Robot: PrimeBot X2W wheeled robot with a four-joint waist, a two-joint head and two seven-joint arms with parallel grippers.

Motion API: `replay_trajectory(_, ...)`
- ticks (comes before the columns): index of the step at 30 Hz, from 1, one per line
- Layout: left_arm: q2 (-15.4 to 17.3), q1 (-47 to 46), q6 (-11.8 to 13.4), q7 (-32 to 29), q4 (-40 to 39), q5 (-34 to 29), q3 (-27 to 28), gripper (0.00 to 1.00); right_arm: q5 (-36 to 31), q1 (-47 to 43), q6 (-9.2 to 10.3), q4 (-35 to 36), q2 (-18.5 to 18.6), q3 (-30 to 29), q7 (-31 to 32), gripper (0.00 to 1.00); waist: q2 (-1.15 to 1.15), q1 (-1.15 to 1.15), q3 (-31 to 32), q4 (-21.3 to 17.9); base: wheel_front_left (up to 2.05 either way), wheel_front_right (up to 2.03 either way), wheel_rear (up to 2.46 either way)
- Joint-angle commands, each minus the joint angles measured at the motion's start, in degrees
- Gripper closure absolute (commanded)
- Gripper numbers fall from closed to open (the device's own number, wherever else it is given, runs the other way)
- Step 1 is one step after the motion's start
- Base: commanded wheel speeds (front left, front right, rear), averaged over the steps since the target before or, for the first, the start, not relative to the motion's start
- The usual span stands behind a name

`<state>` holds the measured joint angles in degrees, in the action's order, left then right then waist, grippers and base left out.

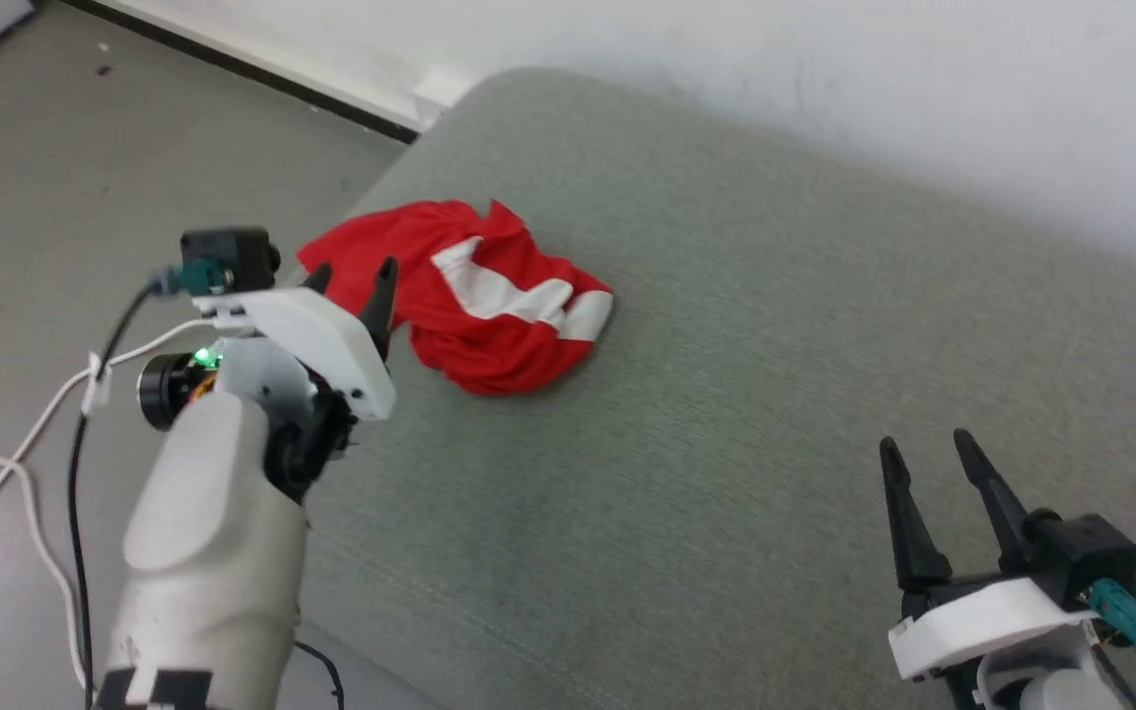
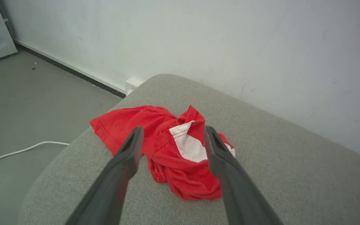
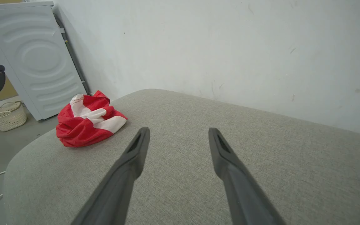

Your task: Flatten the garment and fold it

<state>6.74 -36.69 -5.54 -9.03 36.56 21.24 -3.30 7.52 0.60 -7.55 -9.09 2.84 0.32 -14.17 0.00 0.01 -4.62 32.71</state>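
The garment (image 1: pixel 489 296) is a crumpled heap of bright red shorts with white stripes, lying near the left edge of the grey padded surface (image 1: pixel 726 414). My left gripper (image 1: pixel 353 271) hovers open just short of its left side, nothing between the fingers. Through the left wrist view the garment (image 2: pixel 170 150) lies bunched straight ahead of the spread fingers, my left gripper (image 2: pixel 171 131) above it. My right gripper (image 1: pixel 923 444) stands open at the lower right, far from the cloth. In the right wrist view the garment (image 3: pixel 86 122) sits off to the left of my right gripper (image 3: pixel 178 129).
A white wall (image 1: pixel 824 69) runs along the far side of the surface. Grey floor (image 1: pixel 85 148) lies to the left, with a white cable (image 2: pixel 20 151) on it. A white appliance (image 3: pixel 33 59) and a pale basket (image 3: pixel 6 115) stand beyond the left end.
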Motion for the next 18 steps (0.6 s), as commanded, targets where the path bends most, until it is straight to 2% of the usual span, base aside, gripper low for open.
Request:
replay_trajectory(1,0.3,-0.8,-0.3,-1.7,1.2,0.7,0.3,0.00,-0.6,0.7,0.06,0.5,0.0,-0.1,0.2,0.00,0.00,-0.01,-5.8,-5.9,0.00,0.00,0.00)
replay_trajectory(8,0.8,-7.8,-0.6,-17.3,9.2,5.4,0.6,0.00,-3.9,1.0,0.06,5.1,0.0,-2.8,3.0,0.00,0.00,-0.01,-12.3,-9.1,0.00,0.00,0.00)
replay_trajectory(14,-0.5,-9.3,-0.5,-23.0,13.0,6.1,-1.1,0.00,-4.9,0.7,0.06,7.8,0.0,-3.6,4.2,0.00,0.00,-0.01,-14.9,-9.0,0.00,0.00,0.00)
replay_trajectory(18,-1.0,-9.0,0.1,-24.3,15.0,6.7,-1.4,0.00,-4.5,1.0,0.06,8.2,0.0,-3.2,4.5,0.00,0.00,-0.01,-15.1,-8.9,0.00,0.00,0.00)
